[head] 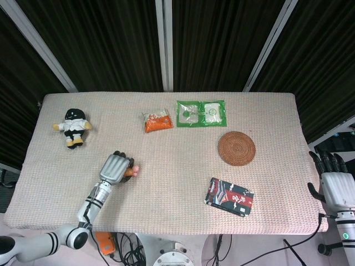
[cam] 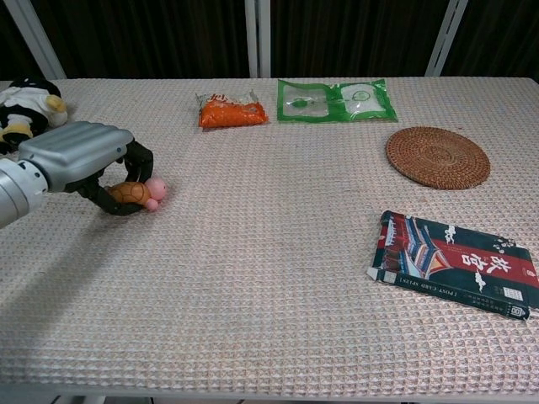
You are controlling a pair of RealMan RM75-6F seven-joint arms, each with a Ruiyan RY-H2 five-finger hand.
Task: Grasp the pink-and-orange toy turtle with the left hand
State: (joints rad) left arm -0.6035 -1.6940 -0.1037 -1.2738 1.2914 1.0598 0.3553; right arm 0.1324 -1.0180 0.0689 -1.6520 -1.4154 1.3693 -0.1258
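1. Here the left hand (cam: 80, 156) has its dark fingers (cam: 139, 160) curled around the pink-and-orange toy turtle (cam: 135, 193), gripping it just above the woven table cover (cam: 269, 278); only the orange shell and pink head poke out on the hand's right side.
2. Beyond the hand, toward the far left, lies a plush doll (head: 72, 127).
3. Further back and to the right of the hand sit an orange snack packet (cam: 229, 110) and a green pouch (cam: 337, 98).
4. Well to the right lie a round woven coaster (cam: 438, 156) and a printed box (cam: 456, 263).
5. The right hand (head: 335, 185) hangs off the table's right edge, holding nothing, fingers extended.
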